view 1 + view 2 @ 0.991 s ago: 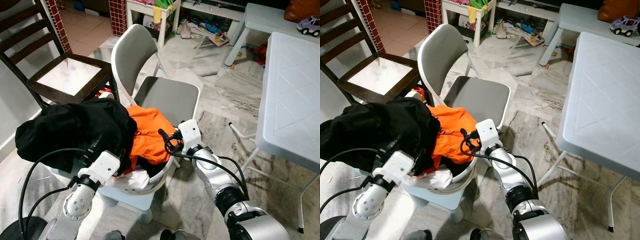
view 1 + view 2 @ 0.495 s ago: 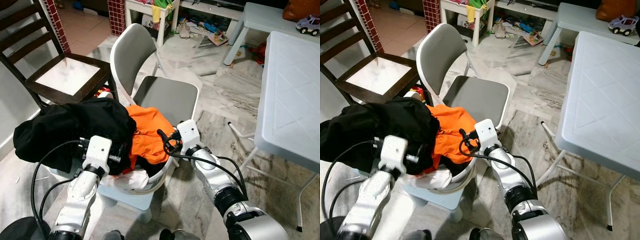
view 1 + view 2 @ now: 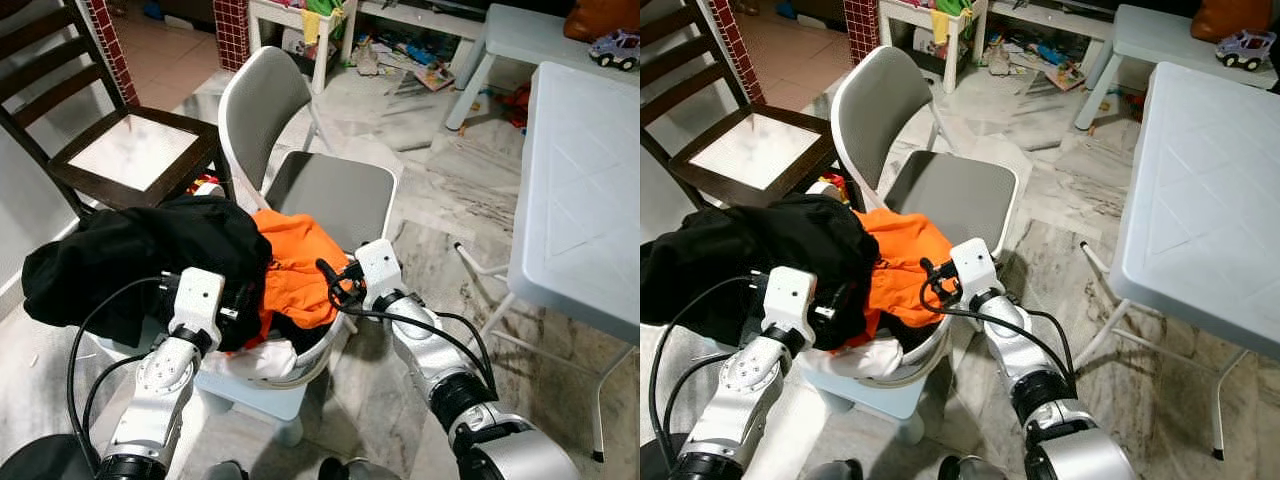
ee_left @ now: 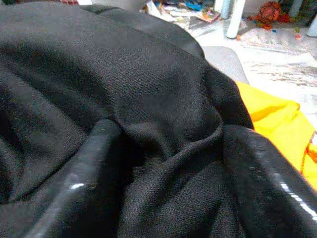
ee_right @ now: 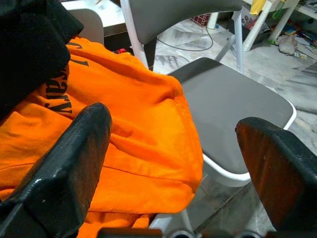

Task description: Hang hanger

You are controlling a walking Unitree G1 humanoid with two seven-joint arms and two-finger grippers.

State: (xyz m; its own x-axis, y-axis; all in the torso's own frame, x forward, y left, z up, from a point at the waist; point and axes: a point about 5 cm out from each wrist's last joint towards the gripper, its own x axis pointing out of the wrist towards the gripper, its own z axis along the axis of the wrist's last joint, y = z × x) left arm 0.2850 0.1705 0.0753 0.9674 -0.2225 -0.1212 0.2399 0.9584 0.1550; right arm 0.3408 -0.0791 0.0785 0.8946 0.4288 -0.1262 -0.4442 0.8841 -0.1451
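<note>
1. Left gripper: fingers spread, pressed into the black garment; fabric bunches between them.
2. Right gripper: fingers wide apart, holding nothing, poised just above the orange garment.
3. Both garments lie heaped in the white basket, beside the grey chair.
4. Hanger: cannot be made out.

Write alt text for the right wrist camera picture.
The right claw, its fingers wide apart, hovers over a crumpled orange garment with dark lettering. Beyond it stands a grey-seated white-framed folding chair, and a black cloth overlaps the garment's far edge.
</note>
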